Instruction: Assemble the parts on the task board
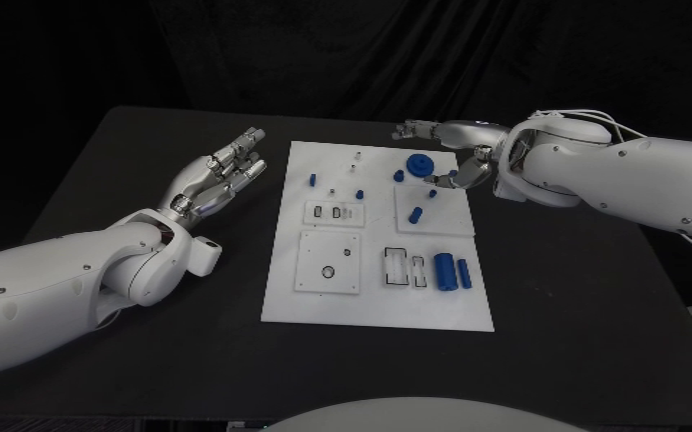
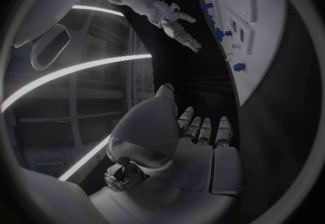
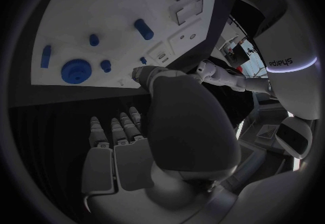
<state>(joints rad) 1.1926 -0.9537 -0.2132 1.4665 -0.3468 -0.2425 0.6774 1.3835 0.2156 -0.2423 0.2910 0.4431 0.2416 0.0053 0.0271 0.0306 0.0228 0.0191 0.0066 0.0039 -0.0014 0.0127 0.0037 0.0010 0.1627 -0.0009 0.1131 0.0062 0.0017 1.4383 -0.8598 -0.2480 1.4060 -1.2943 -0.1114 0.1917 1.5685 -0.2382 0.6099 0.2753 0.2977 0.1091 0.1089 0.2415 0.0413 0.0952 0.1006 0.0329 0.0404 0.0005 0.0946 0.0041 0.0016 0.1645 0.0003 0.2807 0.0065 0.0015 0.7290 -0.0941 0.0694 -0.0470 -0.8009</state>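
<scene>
While the left hand (image 1: 221,174) lies open-fingered beside the task board (image 1: 378,304), the right hand (image 1: 450,150) hovers empty, fingers apart, near the blue gear (image 1: 420,164).

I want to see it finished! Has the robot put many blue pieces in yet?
Hardly started, it seems. Blue pieces still lie loose on the task board: a gear near the far edge and two cylinders near the front. The left hand hovers open beside the board, holding nothing. The right hand is at the far right edge, near the gear, also holding nothing. Nearly everything looks left to do.
</scene>
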